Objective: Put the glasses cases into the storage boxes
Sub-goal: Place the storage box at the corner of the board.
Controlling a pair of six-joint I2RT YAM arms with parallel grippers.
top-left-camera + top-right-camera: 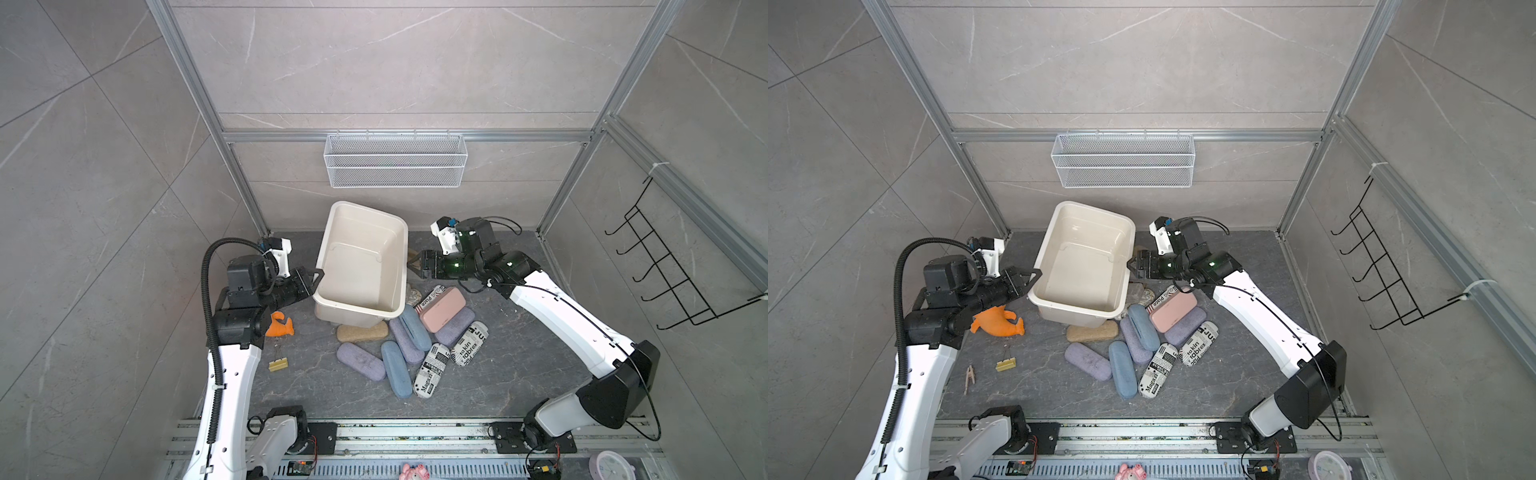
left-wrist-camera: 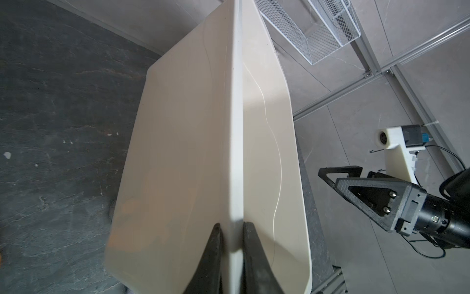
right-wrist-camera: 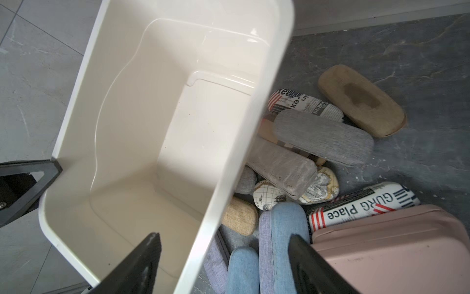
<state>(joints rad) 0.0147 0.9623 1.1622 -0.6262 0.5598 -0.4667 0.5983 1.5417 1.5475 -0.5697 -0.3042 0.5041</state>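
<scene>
The cream-white storage box [image 1: 357, 270] [image 1: 1079, 266] is empty and held tilted above the back middle of the floor. My left gripper [image 1: 318, 276] [image 2: 231, 225] is shut on the rim of its left side [image 2: 236, 127]. My right gripper [image 1: 411, 266] [image 3: 223, 236] is open and straddles the right rim, one finger inside the box [image 3: 152, 127] and one outside. Several glasses cases lie piled to the box's right and front: pink [image 1: 442, 308], blue [image 1: 415, 326], lilac [image 1: 360, 360], tan [image 1: 362, 332], newspaper print [image 1: 432, 370]. A grey case [image 3: 323, 137] and others lie partly under the box's right edge.
An orange plush toy [image 1: 998, 322] lies under my left arm. Nearby are a small yellow clip [image 1: 277, 365] and a wooden clothespin [image 1: 969, 378]. A white wire mesh basket [image 1: 395, 160] hangs on the back wall, a black wire rack [image 1: 681, 266] on the right wall.
</scene>
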